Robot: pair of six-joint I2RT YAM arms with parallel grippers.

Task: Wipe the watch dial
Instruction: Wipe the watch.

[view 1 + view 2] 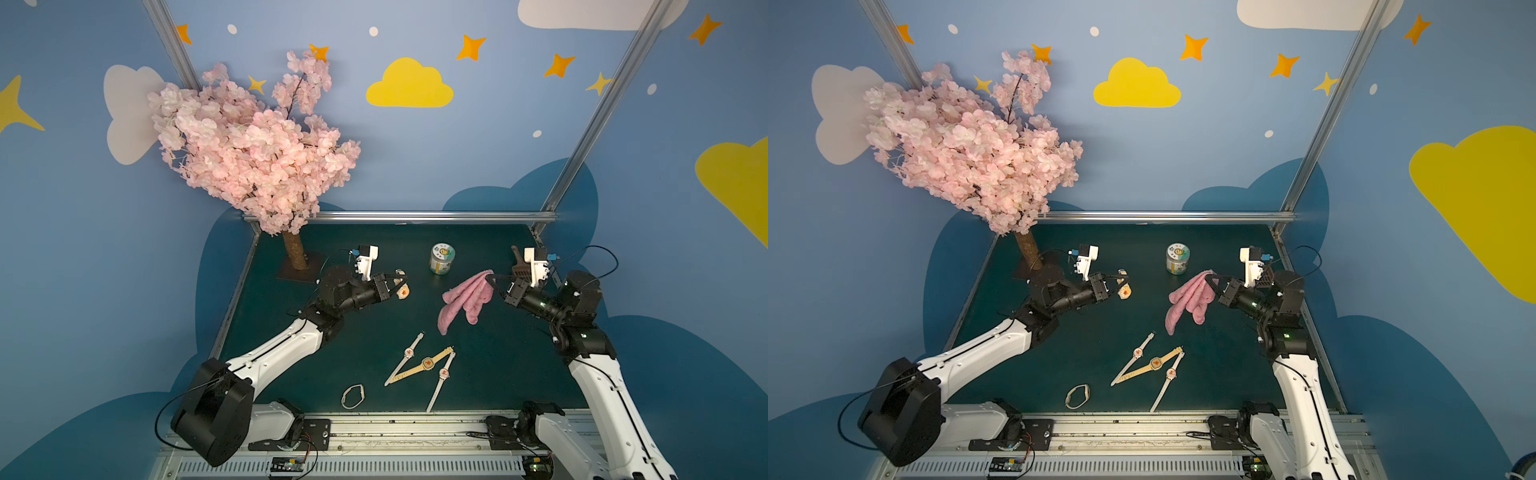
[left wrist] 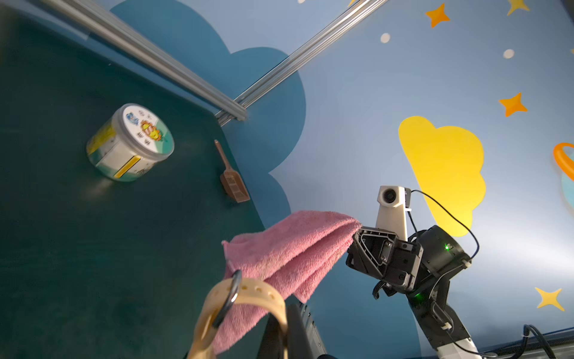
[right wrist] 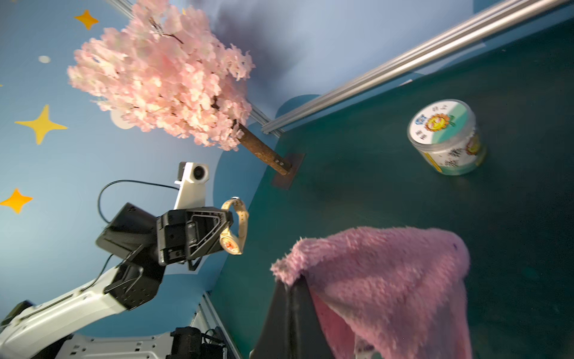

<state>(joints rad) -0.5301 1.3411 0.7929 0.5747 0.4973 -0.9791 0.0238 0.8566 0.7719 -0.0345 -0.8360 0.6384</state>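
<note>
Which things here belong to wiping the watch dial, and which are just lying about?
In the job: left gripper, shut on the held watch; right gripper, shut on the pink cloth.

Lying about: three loose watches, looped band, jar, brown scoop, blossom tree.

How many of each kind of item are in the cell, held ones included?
Watches: 4, one watch in the left gripper, three flat on the table
Looped band: 1
Pink cloth: 1, in the right gripper
Jar: 1
Brown scoop: 1
Blossom tree: 1
Total: 9
</note>
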